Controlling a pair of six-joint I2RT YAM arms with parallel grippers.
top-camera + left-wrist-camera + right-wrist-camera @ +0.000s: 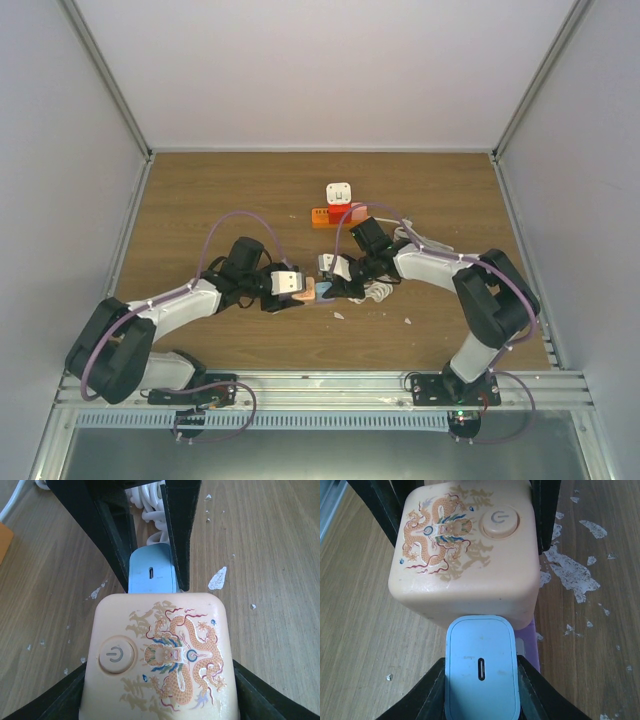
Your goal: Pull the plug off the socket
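– Both pairs of jaws are occupied: left gripper point(290, 285) clamped on the tan dragon-printed plastic cube point(160, 655), right gripper point(335, 268) on the light-blue rounded charger block point(481, 675).
– And the small white squarish plug point(339, 191)?
– Beyond both, seated on the short orange power strip point(322, 217), which lies crosswise. I judge the right arm nearer.

Left arm point(180, 305) and right arm point(430, 263) are each found to be built of white-shelled links joined by bulky, rounded black joints point(110, 352). A thin purple cable point(225, 222) is looped along each arm. Black base plates point(195, 393) are noted at the near edge. Fingers point(42, 705) are recorded as matt black and wedge-shaped.
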